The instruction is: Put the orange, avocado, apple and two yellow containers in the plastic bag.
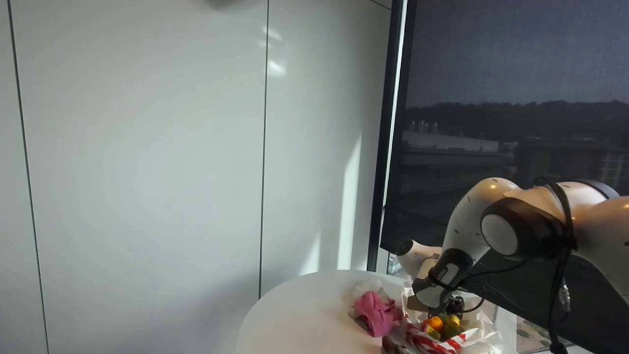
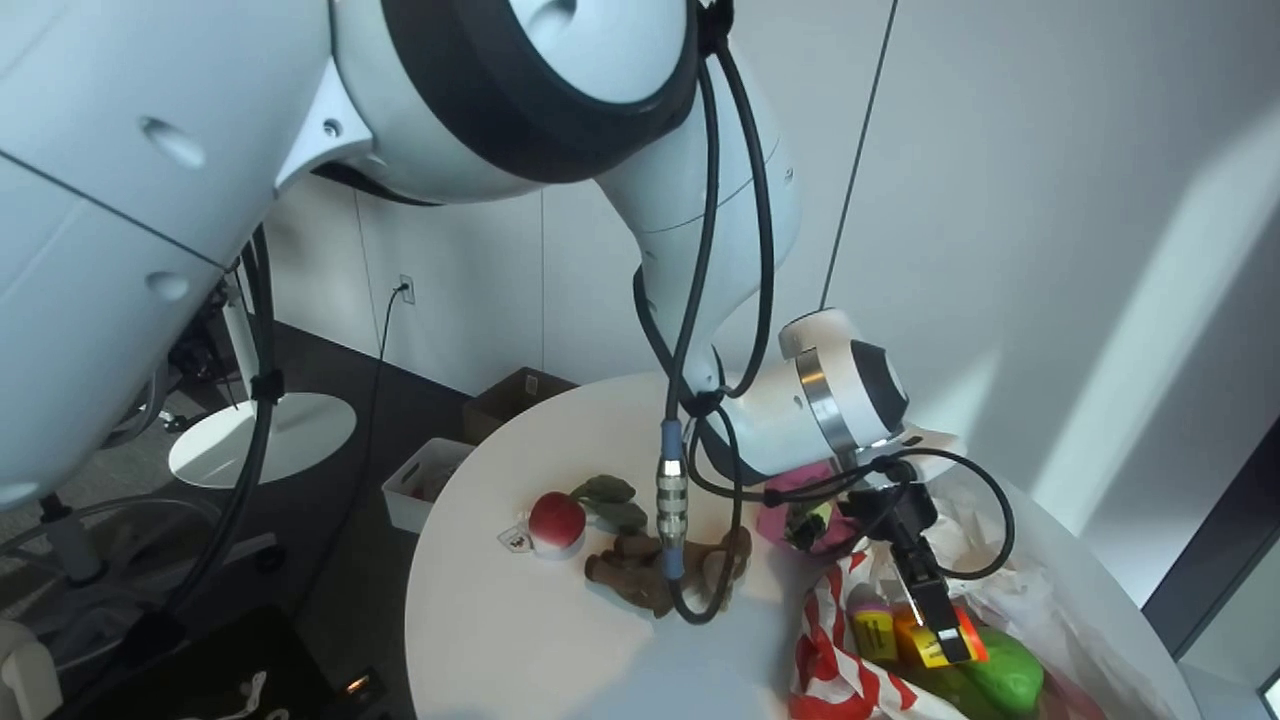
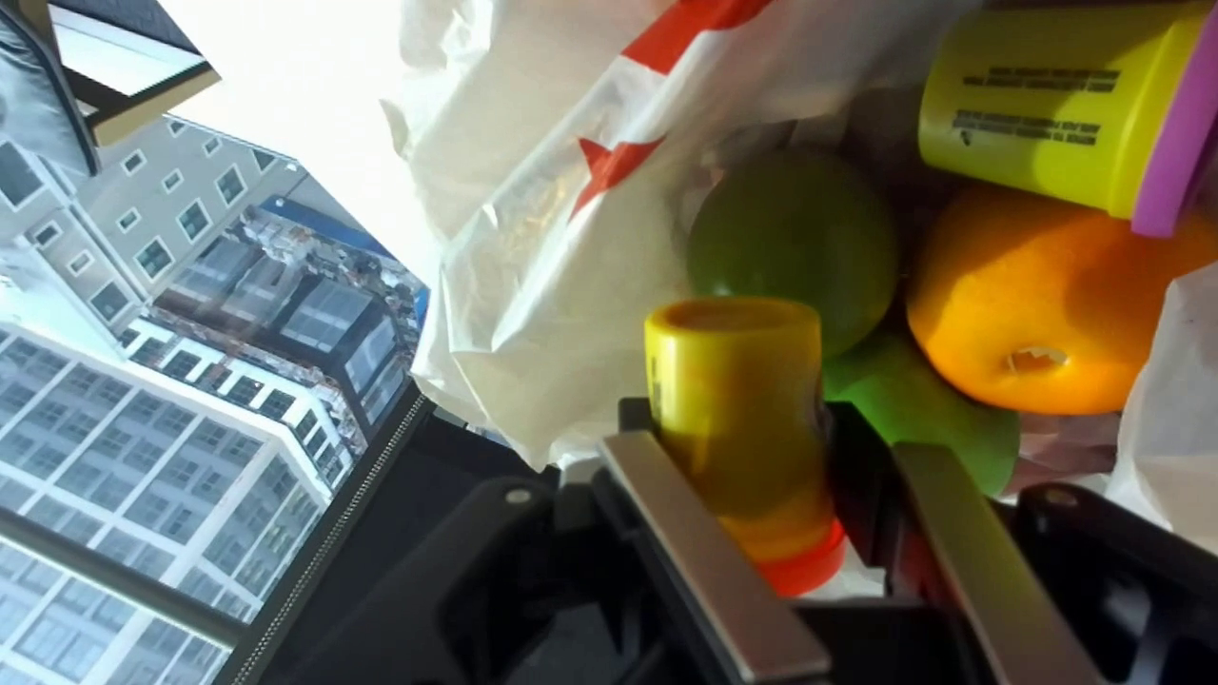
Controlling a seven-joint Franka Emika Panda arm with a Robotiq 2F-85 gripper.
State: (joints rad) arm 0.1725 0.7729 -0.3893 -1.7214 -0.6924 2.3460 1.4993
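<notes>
Wrist view: the gripper [image 3: 740, 419] squeezes a yellow container [image 3: 737, 390] by its sides, maybe to drop it in the plastic bag [image 3: 580, 266]

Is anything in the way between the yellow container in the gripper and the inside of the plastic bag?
Nothing visible blocks it: the gripper holds the yellow container at the open plastic bag. Inside, the orange, green produce and the purple-lidded container take up room, so it may settle against them.
</notes>
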